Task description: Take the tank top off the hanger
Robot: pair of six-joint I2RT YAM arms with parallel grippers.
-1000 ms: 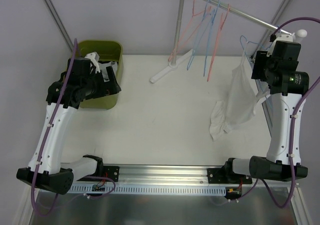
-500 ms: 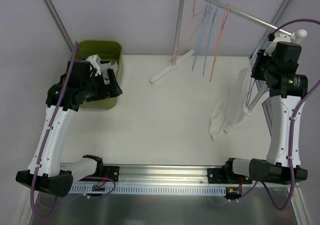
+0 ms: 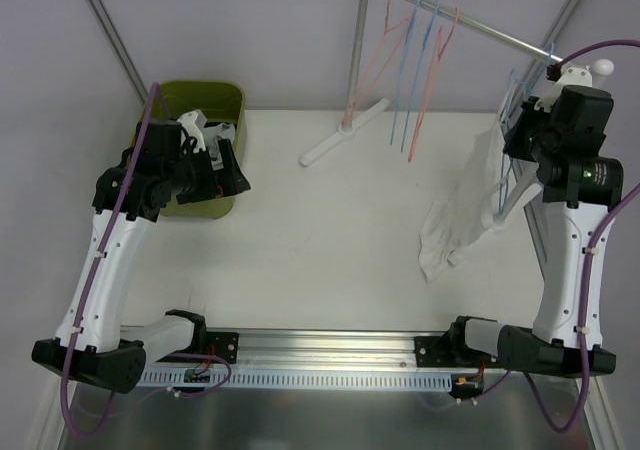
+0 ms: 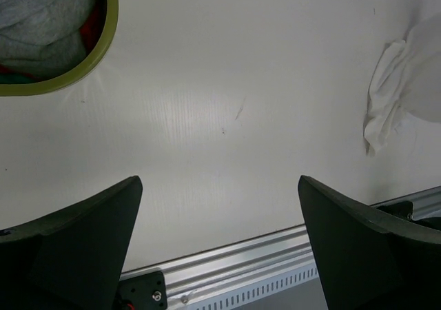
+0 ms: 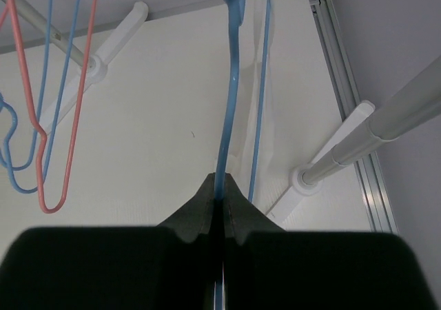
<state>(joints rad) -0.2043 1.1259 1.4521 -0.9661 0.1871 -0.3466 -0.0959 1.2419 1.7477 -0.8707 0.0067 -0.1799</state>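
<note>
Right gripper (image 5: 220,194) pinched shut on the blue hanger (image 5: 230,96).
The tank top (image 3: 468,205) drapes just beyond its fingertips, long axis downward; left gripper (image 4: 218,213), wide open, sits well apart.

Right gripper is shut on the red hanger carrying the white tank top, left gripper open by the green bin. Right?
One slip: the hanger in the right gripper is blue, not red; the right wrist view shows it pinched shut on the blue wire. The rest holds: it carries the white tank top, and the left gripper is open by the green bin.
</note>
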